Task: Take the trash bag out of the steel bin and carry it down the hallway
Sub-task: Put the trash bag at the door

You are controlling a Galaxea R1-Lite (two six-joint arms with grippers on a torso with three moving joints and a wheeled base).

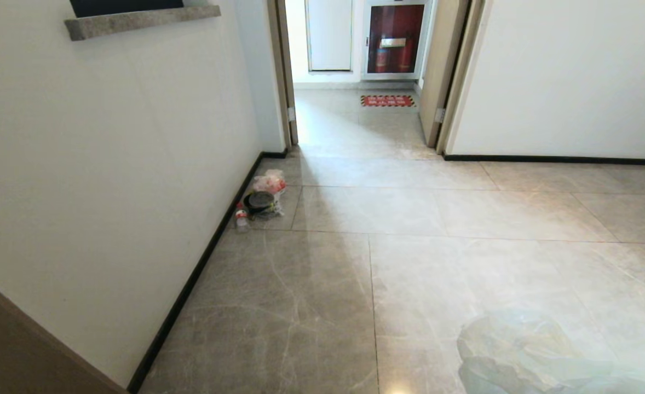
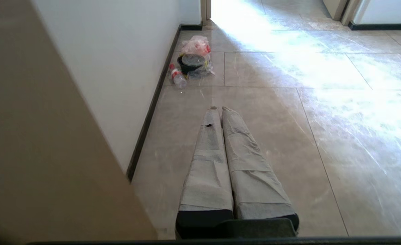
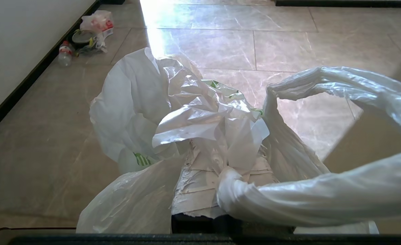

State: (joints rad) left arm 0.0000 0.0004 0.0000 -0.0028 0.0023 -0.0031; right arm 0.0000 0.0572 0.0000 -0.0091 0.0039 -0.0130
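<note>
The right gripper (image 3: 217, 160) slants down over the floor, jaws clamped on the crinkled, translucent white trash bag (image 3: 173, 112); the left gripper's (image 2: 218, 109) jaws are closed, empty.

The trash bag (image 1: 541, 355) is cut off by the lower right corner of the head view, so only a pale crumpled part shows. In the right wrist view its folds cover most of the right gripper (image 3: 221, 149); the fingertips are hidden, and one loop of plastic runs off the right edge. The small litter pile (image 1: 262, 200) by the skirting, left of centre, is too small to tell apart fully. The red-fronted cabinet (image 1: 395, 38) is clipped by the top edge.
</note>
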